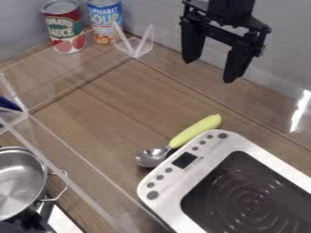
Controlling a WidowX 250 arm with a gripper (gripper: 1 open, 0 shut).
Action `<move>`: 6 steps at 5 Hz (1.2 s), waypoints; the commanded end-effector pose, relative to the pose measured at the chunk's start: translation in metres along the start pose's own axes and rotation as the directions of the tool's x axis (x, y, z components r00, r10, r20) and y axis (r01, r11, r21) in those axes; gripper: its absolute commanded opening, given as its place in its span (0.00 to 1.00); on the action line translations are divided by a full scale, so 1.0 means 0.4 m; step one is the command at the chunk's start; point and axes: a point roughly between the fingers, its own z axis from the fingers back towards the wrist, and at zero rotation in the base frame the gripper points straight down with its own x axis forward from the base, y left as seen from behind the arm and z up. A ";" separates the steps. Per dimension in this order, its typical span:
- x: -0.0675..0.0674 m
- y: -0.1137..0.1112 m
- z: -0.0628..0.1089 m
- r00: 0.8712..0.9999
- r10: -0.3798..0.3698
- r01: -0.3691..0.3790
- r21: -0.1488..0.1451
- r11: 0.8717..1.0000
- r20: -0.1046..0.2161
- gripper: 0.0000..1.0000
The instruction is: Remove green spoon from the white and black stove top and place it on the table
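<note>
The green spoon (183,140) lies on the table (122,109), just off the stove top's far-left edge. Its yellow-green handle points up-right and its shiny metal bowl (151,157) points down-left. The white and black stove top (237,191) sits at the lower right, with a black ringed glass top and a small display. My gripper (215,59) hangs high above the table at the top right. It is open and empty, well above the spoon.
A steel pot (17,187) stands at the lower left. Two cans (64,25) stand at the back left behind a clear plastic barrier (73,77). A blue object (7,106) shows at the left edge.
</note>
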 end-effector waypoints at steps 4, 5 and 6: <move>0.063 0.058 0.104 0.996 0.055 -0.055 -0.003 0.998 0.072 1.00; 0.034 0.042 0.126 0.996 0.045 -0.044 -0.005 0.999 0.072 1.00; 0.037 0.022 0.126 0.996 0.049 -0.048 -0.019 0.999 0.072 1.00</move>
